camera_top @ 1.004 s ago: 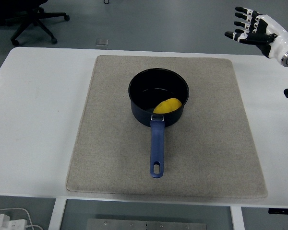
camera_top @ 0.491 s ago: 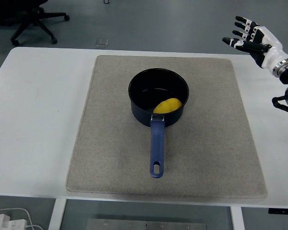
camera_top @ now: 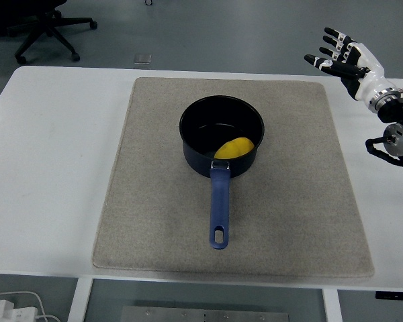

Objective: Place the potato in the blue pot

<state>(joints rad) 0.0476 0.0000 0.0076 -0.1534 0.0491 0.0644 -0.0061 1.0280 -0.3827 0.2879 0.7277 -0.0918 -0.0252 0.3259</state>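
A yellow potato point(camera_top: 234, 148) lies inside the blue pot point(camera_top: 221, 134), against the pot's near right wall. The pot stands in the middle of a grey mat point(camera_top: 154, 201), its blue handle point(camera_top: 219, 211) pointing toward the table's near edge. My right hand point(camera_top: 338, 57) hovers above the table's far right corner, well away from the pot, fingers spread and holding nothing. The left arm does not show.
The white table point(camera_top: 47, 168) carries the mat. An office chair point(camera_top: 43, 27) stands on the floor beyond the far left corner. Cables and a plug point(camera_top: 7, 308) lie below the near left edge.
My right hand has drifted left and slightly down, and the forearm has come further into view from the right edge. The pot and the potato have stayed put.
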